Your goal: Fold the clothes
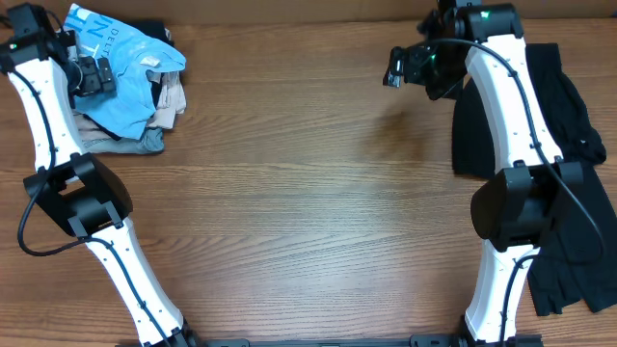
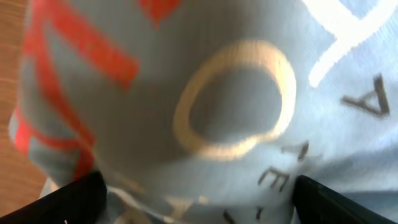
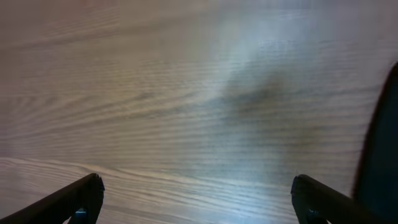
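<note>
The left gripper (image 2: 199, 183) is released, its fingers spread wide just above the T-shirt (image 1: 130, 67). The T-shirt lies crumpled on a pile (image 1: 159, 120) at the far left of the table (image 1: 308, 193). The right gripper (image 3: 198, 182) is released over bare wood. The black garment (image 1: 569, 193) lies along the right edge.

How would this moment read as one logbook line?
step: fold not begun | left claw: open, over crumpled light blue T-shirt | right claw: open, over bare wooden table | loose black garment: right side, not held
</note>
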Motion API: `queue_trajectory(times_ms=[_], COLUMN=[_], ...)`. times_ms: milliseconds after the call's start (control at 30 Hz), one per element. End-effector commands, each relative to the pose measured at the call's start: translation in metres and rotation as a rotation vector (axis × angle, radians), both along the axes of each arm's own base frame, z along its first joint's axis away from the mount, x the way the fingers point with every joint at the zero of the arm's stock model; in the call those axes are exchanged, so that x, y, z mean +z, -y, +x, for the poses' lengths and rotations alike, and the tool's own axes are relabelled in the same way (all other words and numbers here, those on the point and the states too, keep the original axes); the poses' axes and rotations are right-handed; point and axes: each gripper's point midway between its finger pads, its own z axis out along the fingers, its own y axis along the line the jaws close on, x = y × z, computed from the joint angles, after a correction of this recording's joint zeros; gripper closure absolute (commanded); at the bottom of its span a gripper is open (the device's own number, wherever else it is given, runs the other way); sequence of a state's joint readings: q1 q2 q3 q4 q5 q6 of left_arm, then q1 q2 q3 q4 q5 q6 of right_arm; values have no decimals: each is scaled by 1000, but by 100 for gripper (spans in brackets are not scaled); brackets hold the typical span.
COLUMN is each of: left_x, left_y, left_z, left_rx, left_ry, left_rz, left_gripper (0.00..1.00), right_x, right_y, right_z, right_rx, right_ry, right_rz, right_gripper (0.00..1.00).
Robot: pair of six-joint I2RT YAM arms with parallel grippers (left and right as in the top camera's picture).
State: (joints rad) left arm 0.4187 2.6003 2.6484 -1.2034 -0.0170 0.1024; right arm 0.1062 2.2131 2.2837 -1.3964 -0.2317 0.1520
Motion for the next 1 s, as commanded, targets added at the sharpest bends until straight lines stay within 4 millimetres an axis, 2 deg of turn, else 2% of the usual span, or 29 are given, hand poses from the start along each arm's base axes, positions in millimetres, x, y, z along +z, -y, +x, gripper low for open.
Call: queue_trajectory(times_ms=[0, 100, 200, 333, 467, 667, 733, 833, 967], left_x=[93, 145, 190, 226, 233, 229, 229, 229, 229], left_y=[0, 10, 25, 43, 59, 60, 60, 60, 60], left_z=[-5, -18, -37, -60, -79, -78, -78, -78, -78], left_rx=[28, 22, 11, -2, -22, -23, -23, -23, -23], left_ry=[140, 208, 259, 286, 257, 246, 246, 246, 246], left_rz=[68, 92, 112, 119, 84, 78, 78, 78, 78], left_gripper=[0, 0, 0, 0, 0, 0, 0, 0, 0], right_x=[84, 129, 175, 221, 265, 323, 342, 364, 383], right_y=[1, 6, 9, 13, 19, 24, 15, -10, -26], right_z=[9, 3, -19, -56, -93, -152, -178, -217, -255], right_rx=[18, 7, 2, 0, -11, -17, 28, 115, 213], right_ry=[221, 319, 399, 475, 581, 744, 794, 820, 858], right_rz=[6, -8, -5, 2, 1, 30, 96, 270, 376], right_gripper=[0, 0, 0, 0, 0, 0, 0, 0, 0])
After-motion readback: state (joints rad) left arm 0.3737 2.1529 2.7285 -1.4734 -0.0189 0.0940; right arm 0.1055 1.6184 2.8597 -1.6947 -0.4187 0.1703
